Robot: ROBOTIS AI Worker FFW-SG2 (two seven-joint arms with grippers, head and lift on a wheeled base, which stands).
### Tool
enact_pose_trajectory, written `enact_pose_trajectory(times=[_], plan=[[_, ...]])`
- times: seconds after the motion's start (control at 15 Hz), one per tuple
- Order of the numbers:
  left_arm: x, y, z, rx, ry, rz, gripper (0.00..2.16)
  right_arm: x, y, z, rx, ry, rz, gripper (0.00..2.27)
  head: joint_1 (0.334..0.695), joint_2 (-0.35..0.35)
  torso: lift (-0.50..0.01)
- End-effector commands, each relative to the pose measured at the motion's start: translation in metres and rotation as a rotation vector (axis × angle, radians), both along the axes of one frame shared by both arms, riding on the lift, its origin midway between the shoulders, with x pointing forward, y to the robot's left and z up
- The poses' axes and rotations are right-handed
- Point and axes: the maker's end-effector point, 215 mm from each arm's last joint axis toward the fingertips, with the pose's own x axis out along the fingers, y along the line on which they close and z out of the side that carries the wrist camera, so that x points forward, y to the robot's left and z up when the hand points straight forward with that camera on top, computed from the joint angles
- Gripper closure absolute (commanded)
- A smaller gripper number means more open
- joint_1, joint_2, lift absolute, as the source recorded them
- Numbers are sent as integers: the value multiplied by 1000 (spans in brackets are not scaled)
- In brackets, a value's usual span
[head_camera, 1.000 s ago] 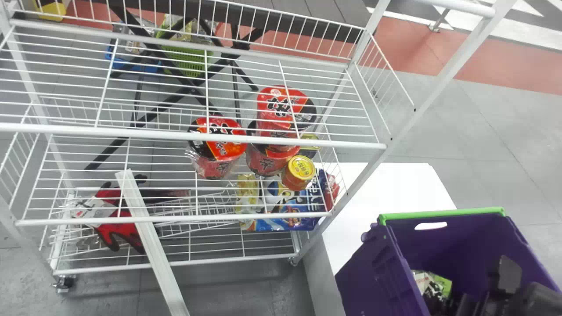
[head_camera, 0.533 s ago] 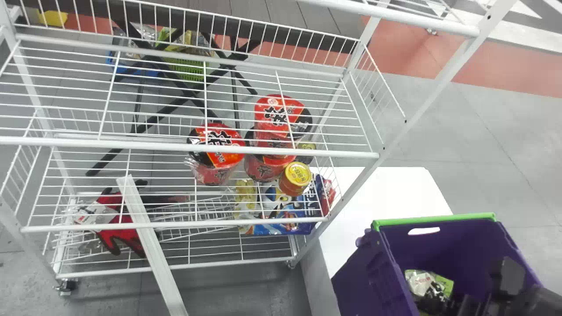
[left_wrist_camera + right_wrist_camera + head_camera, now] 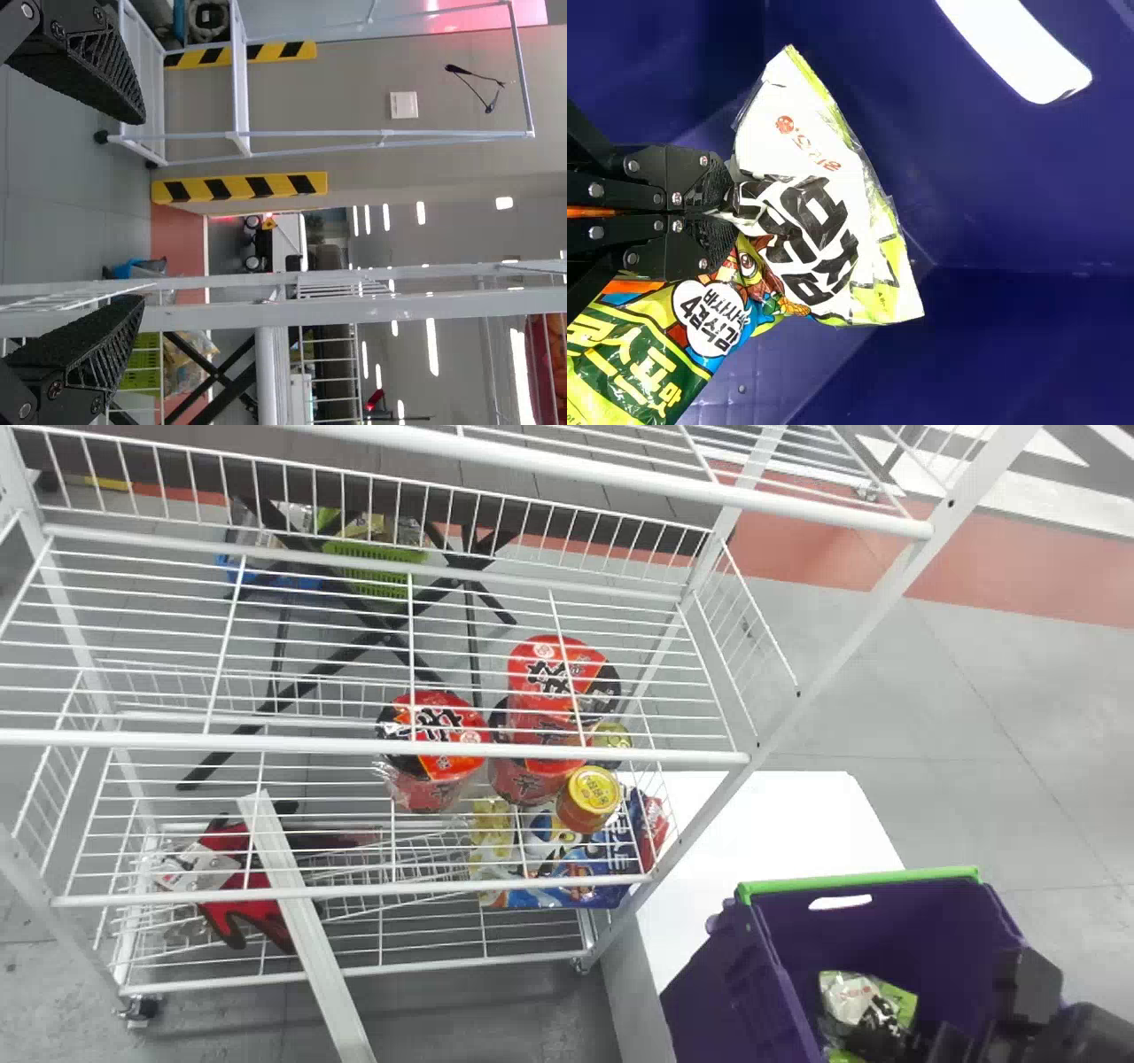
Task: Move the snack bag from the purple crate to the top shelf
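Inside the purple crate [image 3: 797,965], at the lower right of the head view, my right gripper [image 3: 948,1041] is at the snack bag [image 3: 858,996]. The right wrist view has the right gripper [image 3: 731,208] shut on a crumpled fold of the snack bag [image 3: 806,239]. White foil with black lettering spreads past the fingertips, and a green and yellow printed part hangs beside the fingers. In the left wrist view the left gripper [image 3: 133,208] stands open in front of the rack's white bars, nothing between its fingers. The top shelf [image 3: 620,478] crosses the head view's upper edge.
The crate stands on a white table [image 3: 762,824] right of the rack. Red noodle cups [image 3: 434,735], a yellow-lidded can [image 3: 589,797] and a blue bag [image 3: 576,872] lie on lower shelves. Red gloves [image 3: 239,886] and a slanting white bar [image 3: 306,930] are at the left.
The head view has risen, bringing more of the top shelf into sight. Inside the crate, the snack bag shows more and sits slightly higher relative to the rim.
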Motion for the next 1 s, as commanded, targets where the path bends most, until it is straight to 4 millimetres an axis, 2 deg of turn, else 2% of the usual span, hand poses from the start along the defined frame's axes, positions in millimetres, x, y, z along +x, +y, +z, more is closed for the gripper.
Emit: enact_pose_trajectory(times=[0.0, 0.93], plan=[[0, 1, 1, 2, -2, 0, 100, 1, 0, 1, 0, -4, -1, 1939, 695, -350, -369], [3, 0, 1, 5, 2, -4, 100, 0, 6, 4, 25, -1, -2, 1936, 695, -350, -313]])
